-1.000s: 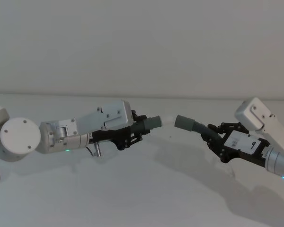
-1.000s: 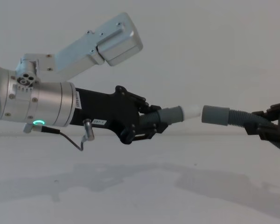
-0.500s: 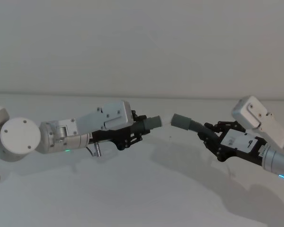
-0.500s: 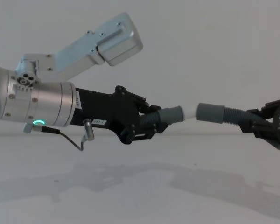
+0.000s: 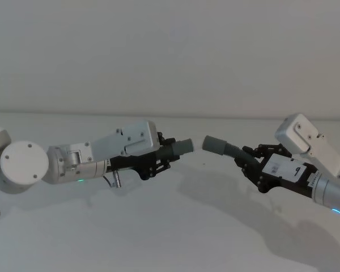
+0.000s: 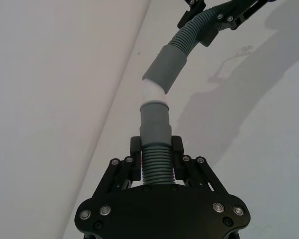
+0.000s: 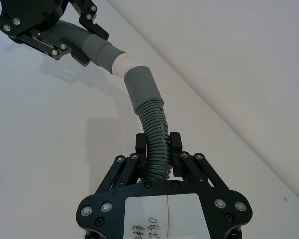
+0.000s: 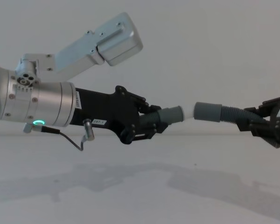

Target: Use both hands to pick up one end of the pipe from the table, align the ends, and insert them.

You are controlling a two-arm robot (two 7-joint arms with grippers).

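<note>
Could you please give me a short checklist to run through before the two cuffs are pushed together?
1. Left gripper shut on the shorter hose: ok.
2. Right gripper shut on the longer hose: ok.
3. Both pieces lifted clear of the table: ok.
4. Whitish tip at the mouth of the longer hose's cuff: ok.
5. Cuff axes in line: not ok, they meet at an angle.
6. Tip fully seated: not ok, white remains exposed.
</note>
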